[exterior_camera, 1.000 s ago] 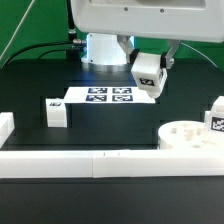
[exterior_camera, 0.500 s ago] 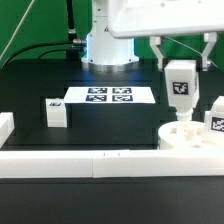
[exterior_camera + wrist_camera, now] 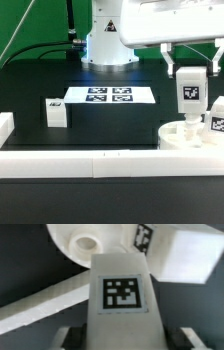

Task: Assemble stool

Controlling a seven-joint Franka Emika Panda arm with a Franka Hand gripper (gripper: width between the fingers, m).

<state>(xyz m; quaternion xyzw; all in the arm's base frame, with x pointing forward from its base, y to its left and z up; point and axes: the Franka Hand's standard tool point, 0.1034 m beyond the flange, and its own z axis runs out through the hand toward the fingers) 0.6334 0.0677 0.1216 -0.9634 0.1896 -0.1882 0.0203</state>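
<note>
Currently the two-finger gripper (image 3: 190,72) clamps a chunky white plastic leg (image 3: 190,98) upright over the round white disc seat (image 3: 176,143). If the leg is misaligned with the socket, it could jam or tilt.

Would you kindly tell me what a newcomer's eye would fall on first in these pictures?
The eye goes first to the white tagged leg, held upright in the hand over the round seat at the exterior view's right. Next comes a loose leg lying alone toward the exterior view's left, near the marker board.
</note>
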